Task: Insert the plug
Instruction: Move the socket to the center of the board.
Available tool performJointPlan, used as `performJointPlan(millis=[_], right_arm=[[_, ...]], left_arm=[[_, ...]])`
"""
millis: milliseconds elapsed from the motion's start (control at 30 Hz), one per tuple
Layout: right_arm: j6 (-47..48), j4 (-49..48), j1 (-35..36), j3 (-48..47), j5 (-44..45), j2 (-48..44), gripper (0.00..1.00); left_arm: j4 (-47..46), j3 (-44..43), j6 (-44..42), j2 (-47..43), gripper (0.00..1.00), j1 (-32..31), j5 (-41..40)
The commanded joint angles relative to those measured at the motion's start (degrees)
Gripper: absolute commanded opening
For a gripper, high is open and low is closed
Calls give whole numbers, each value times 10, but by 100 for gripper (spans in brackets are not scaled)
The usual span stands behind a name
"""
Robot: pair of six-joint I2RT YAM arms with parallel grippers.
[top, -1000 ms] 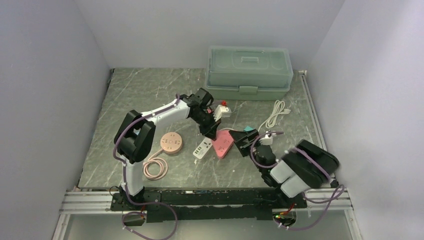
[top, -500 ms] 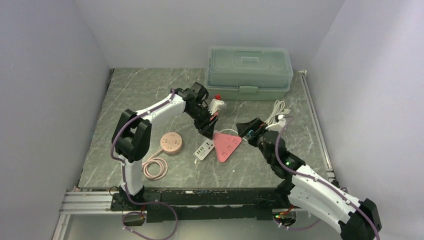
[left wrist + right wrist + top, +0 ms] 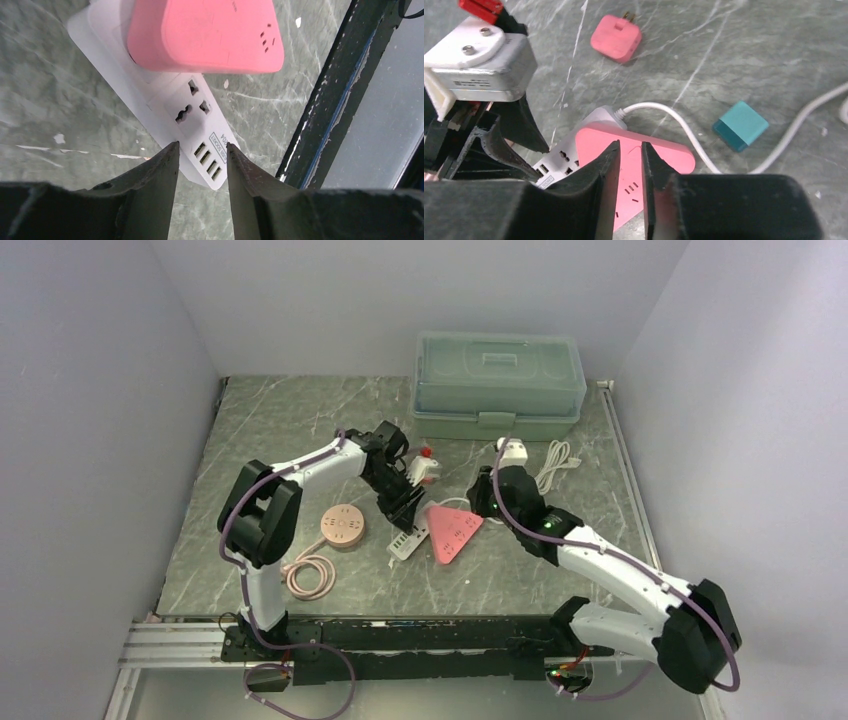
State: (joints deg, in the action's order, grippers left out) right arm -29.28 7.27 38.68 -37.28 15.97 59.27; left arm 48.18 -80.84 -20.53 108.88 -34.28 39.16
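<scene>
Pink plug (image 3: 616, 37): small rounded square block, two brass prongs on one edge, lying flat on the table (image 3: 734, 45), beyond the corded end of the white power strip (image 3: 561, 160), not touching it. A pink triangular strip (image 3: 205, 35) overlaps the white strip. The left gripper (image 3: 201, 147) is poised over the strip's USB end, jaws slightly parted, empty. The right gripper (image 3: 630, 147) is above the pink strip, jaws a narrow slit apart, empty.
</scene>
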Motion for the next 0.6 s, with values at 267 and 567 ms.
performJointPlan(millis=[267, 567], right_arm=[[26, -95, 53, -71, -87, 166, 10], [47, -4, -4, -150, -40, 196, 43]], left_arm=[[-17, 20, -9, -40, 45, 53, 45], [-32, 36, -4, -44, 100, 35, 40]])
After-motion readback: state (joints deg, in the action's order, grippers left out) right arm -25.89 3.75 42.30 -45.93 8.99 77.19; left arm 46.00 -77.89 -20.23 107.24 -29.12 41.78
